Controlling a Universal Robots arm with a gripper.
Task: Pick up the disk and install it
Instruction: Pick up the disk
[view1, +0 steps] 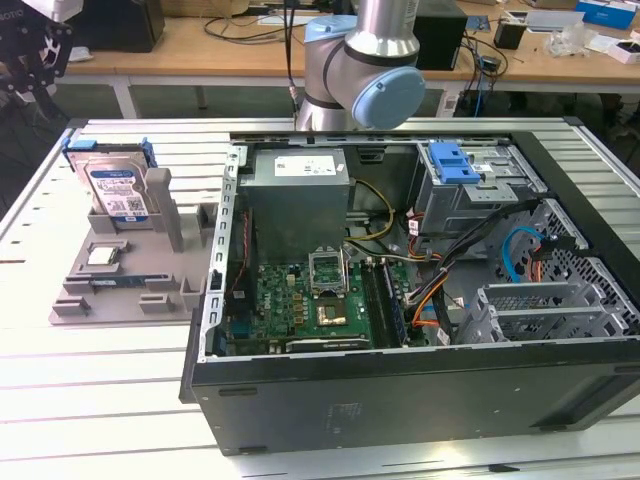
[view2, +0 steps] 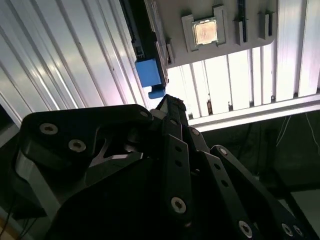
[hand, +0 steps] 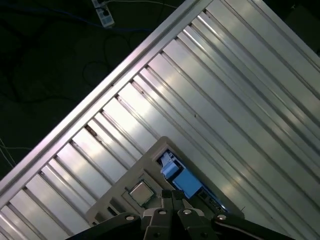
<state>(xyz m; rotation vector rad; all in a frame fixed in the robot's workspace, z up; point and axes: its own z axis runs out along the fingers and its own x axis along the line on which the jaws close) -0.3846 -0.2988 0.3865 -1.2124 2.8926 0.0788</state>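
The disk (view1: 115, 188) is seen standing on edge in the grey holder (view1: 130, 288), under the shut, empty gripper (view2: 169, 102).

Strong glare on slats (view2: 235, 75), perhaps overexposed

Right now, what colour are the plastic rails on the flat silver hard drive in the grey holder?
Blue; the side rails show best in the exterior view.
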